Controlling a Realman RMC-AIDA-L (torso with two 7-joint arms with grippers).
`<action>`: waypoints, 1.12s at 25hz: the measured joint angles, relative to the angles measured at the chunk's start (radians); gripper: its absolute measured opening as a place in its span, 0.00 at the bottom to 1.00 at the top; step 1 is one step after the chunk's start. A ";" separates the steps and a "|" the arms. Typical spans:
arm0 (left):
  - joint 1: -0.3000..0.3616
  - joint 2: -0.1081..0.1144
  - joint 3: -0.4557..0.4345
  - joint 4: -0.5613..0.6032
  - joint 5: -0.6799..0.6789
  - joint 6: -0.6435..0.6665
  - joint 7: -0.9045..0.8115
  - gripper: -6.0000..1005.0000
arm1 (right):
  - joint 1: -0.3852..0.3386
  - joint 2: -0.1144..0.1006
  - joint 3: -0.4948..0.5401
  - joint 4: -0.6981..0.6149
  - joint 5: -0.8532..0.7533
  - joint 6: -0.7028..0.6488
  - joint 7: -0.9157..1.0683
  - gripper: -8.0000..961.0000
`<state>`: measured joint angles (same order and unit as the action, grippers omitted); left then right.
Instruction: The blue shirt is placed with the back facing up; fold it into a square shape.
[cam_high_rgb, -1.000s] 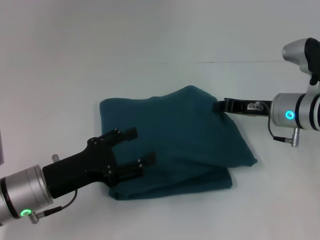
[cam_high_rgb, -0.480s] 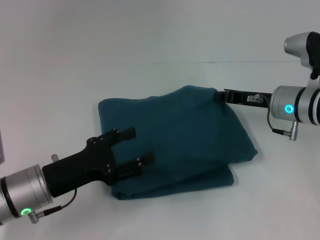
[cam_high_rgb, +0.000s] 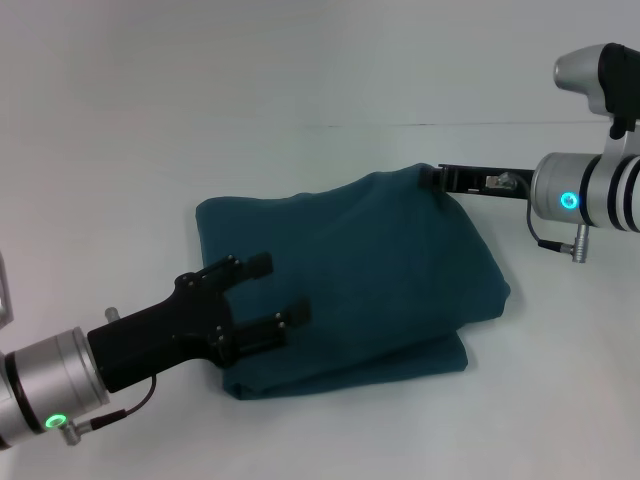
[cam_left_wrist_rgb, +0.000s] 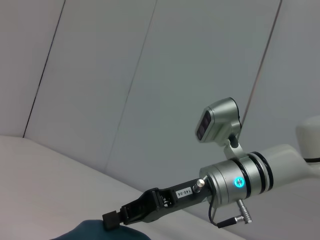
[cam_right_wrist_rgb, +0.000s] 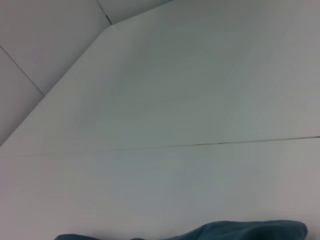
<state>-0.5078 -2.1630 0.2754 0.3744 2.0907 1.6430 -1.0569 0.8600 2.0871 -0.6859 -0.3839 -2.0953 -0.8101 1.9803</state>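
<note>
The blue shirt (cam_high_rgb: 350, 270) is a solid dark teal all over, no print or pattern on it. The worktop (cam_high_rgb: 300, 80) under it is plain white, and the wall panels (cam_left_wrist_rgb: 150, 75) in the left wrist view are pale grey with thin dark seams. The left gripper (cam_high_rgb: 270, 295) is matte black on a silver cuff with a green light ring. The right gripper (cam_high_rgb: 432, 178) is black too, with a cyan light glowing on its silver arm.

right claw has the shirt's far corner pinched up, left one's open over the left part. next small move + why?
Probably open the right claw, releasing the raised corner of the shirt. That corner is lifted off the table, while the open left claw hangs over the left part of the shirt, gripping nothing.
</note>
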 joint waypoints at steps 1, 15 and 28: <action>0.000 0.000 0.000 0.000 0.000 -0.001 0.000 0.87 | 0.002 0.001 -0.003 0.003 -0.001 0.006 0.001 0.02; -0.033 0.001 -0.007 0.006 -0.047 -0.165 -0.107 0.87 | -0.049 -0.003 -0.023 -0.050 0.002 0.010 0.003 0.11; -0.071 0.006 -0.009 0.019 -0.126 -0.367 -0.325 0.87 | -0.166 -0.035 -0.012 -0.185 0.106 -0.266 -0.065 0.69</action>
<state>-0.5783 -2.1573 0.2666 0.3936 1.9647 1.2759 -1.3819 0.6942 2.0523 -0.6979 -0.5694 -1.9888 -1.0760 1.9156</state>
